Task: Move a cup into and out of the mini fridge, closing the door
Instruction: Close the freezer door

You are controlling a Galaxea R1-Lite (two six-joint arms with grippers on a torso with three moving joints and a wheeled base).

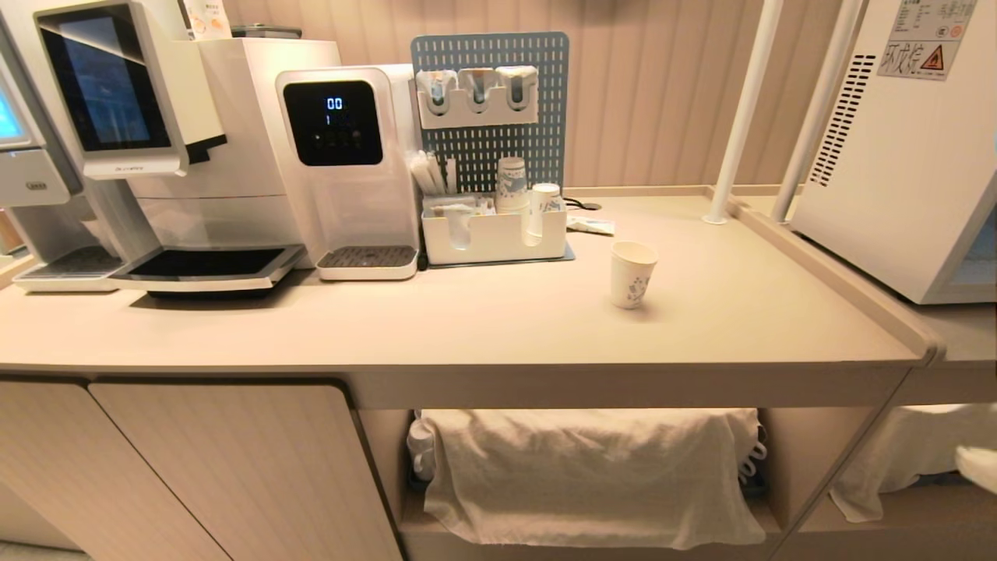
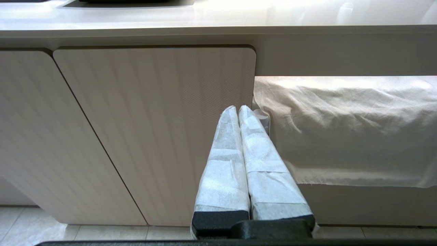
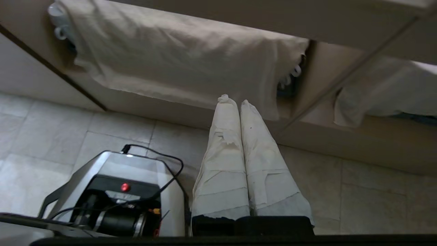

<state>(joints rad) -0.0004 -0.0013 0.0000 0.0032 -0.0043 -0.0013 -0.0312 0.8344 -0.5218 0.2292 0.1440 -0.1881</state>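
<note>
The cup (image 1: pixel 632 273), white paper with a blue print, stands upright and alone on the beige counter (image 1: pixel 483 327), right of the middle. At the far right the mini fridge (image 1: pixel 896 156) shows its white vented side; of the door only a pale blue strip (image 1: pixel 983 257) at the edge of the view. Only the tip of my right gripper appears in the head view, at the right edge. My left gripper (image 2: pixel 238 108), wrapped in white, is shut and empty, below the counter in front of a cabinet panel (image 2: pixel 153 130). My right gripper (image 3: pixel 235 101) is shut and empty, low over the tiled floor (image 3: pixel 341 191).
A coffee machine (image 1: pixel 156 140) and a water dispenser (image 1: pixel 347 164) stand at the back left. A white organiser (image 1: pixel 494 234) holds stacked cups (image 1: pixel 511 185). Two white poles (image 1: pixel 748 109) rise beside the fridge. A cloth (image 1: pixel 592 475) covers the shelf below; my base (image 3: pixel 112 194) is near the right gripper.
</note>
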